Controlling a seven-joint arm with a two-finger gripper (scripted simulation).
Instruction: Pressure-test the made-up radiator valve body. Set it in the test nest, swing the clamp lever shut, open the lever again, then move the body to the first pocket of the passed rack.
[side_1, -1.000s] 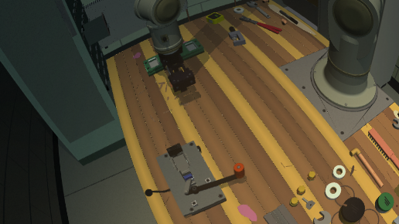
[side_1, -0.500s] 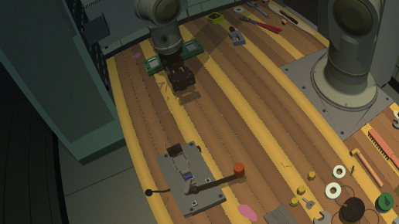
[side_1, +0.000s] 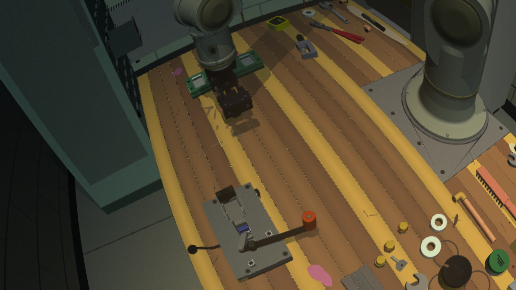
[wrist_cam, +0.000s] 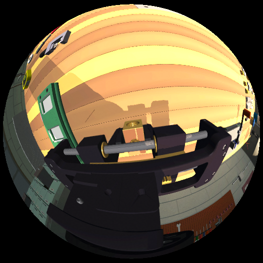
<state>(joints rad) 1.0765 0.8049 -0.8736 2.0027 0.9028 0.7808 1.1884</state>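
My gripper (side_1: 235,107) (wrist_cam: 133,146) hangs low over the wooden bench, just in front of the green passed rack (side_1: 225,74) (wrist_cam: 53,117). The rack shows two pale pockets. Between the fingers sits the valve body (wrist_cam: 133,135), a small brass block with a threaded round port on top. In the side camera the body is hidden by the gripper. The grey test nest (side_1: 246,231) lies far off near the bench's front edge. Its clamp lever (side_1: 280,236) with an orange knob (side_1: 308,218) is swung out to the right. The gripper is closed on the valve body.
Behind the rack runs the bench's back edge with a yellow box (side_1: 277,22), a small vice (side_1: 305,48) and red-handled pliers (side_1: 340,32). A large grey cabinet (side_1: 65,95) stands left. The arm's base (side_1: 450,80) stands right. Washers, nuts and caps lie at the front right.
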